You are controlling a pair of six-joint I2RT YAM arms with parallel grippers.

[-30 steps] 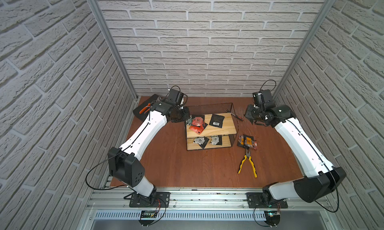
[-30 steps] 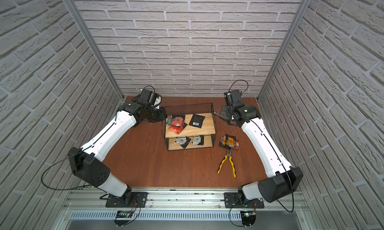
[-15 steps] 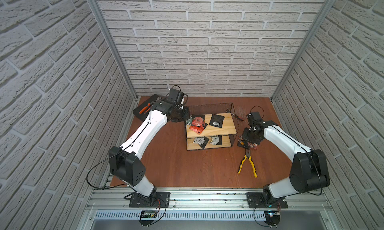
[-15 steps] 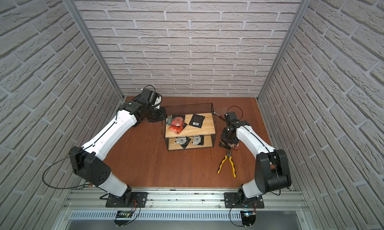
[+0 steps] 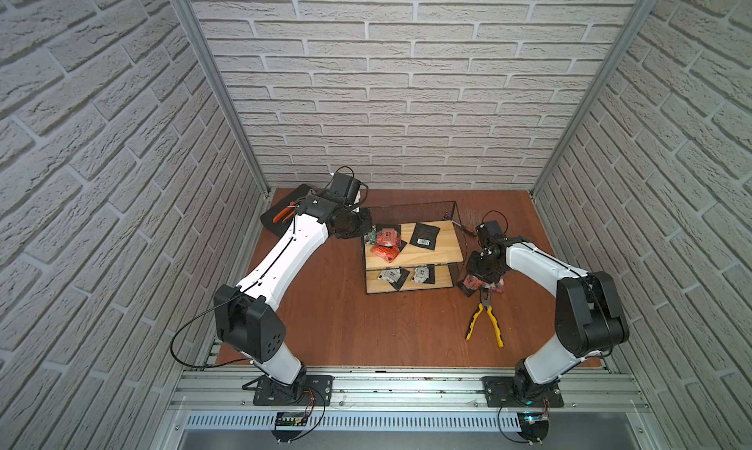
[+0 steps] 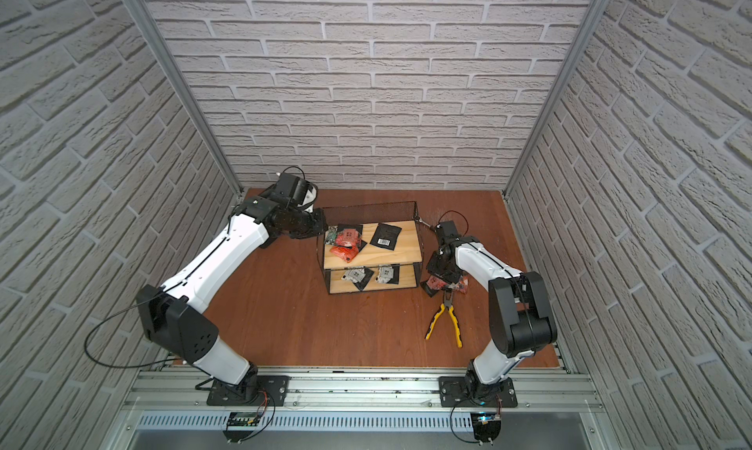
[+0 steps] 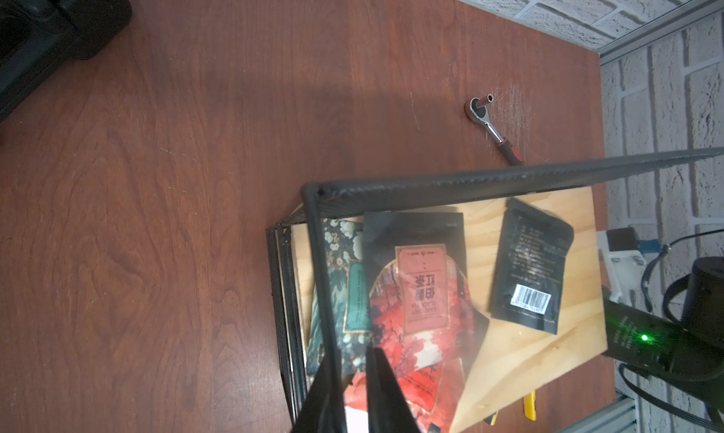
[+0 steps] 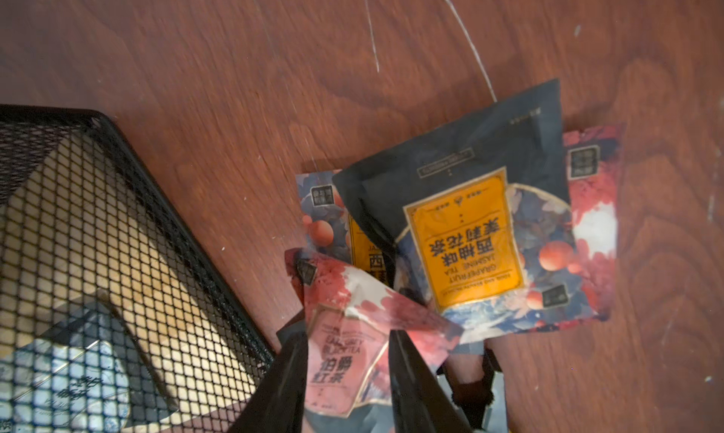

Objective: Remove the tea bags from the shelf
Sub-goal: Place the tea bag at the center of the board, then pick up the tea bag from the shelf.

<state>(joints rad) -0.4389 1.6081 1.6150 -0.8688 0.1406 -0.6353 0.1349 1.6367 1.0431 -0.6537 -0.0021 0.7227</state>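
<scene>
Top views both show a reddish-brown wooden table (image 5: 346, 317) walled in by white brick panels, with two white-and-black arms reaching in from the near rail. The shelf (image 5: 433, 253), pine boards in a black mesh frame, stands mid-table toward the back wall. At its upper left corner hovers the left gripper (image 7: 350, 362), just left of the red tea bags (image 5: 384, 244). Its jaws sit close with only a sliver between them, and I cannot tell whether they pinch anything. The right gripper (image 8: 348, 329) hangs low over the table just beside the shelf's other end, jaws spread. A red Earl Grey bag (image 8: 341, 356) sits in the gap, on a small pile that includes a black grapefruit jasmine bag (image 8: 466, 235). A black tool case (image 5: 285, 212) lies at the back left corner, and yellow-handled pliers (image 5: 484, 326) lie near the pile, toward the rail. The top board also carries a green bag (image 5: 371, 237) and a black barcode bag (image 5: 424, 235). Two white-grey bags (image 5: 388, 274) lie on the lower board. A small ratchet wrench (image 7: 491, 127) lies behind the shelf.
</scene>
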